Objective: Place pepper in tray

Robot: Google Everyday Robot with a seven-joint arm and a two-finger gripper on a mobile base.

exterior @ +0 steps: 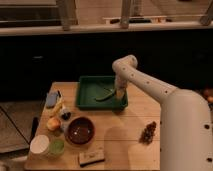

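We see the gripper (119, 93) down inside the tray (88, 86), at its right end, hanging from the white arm (145, 82) that bends over from the robot's body at the right. Whether it is apart or clamped on anything, we cannot tell. The pepper (105, 95) lies on the tray floor just left of the gripper, its near end touching or almost touching it; we cannot tell which.

The tray sits at the back middle of a light wooden table (135, 107). In front of it and to the left stands a brown bowl (80, 131). Left of the bowl we make out an orange fruit (53, 123), and behind that a yellow thing (58, 107) and a blue item (51, 99) near the table's left edge. At the front left corner a white cup (40, 145) and a pale green cup (56, 147) stand side by side. A flat block (92, 157) lies at the front edge, and a small dark cluster (148, 132) lies to the right, near the robot's body.

Behind the table runs a dark wall or cabinet front, topped by a pale ledge with posts rising from it. We can read no writing anywhere.
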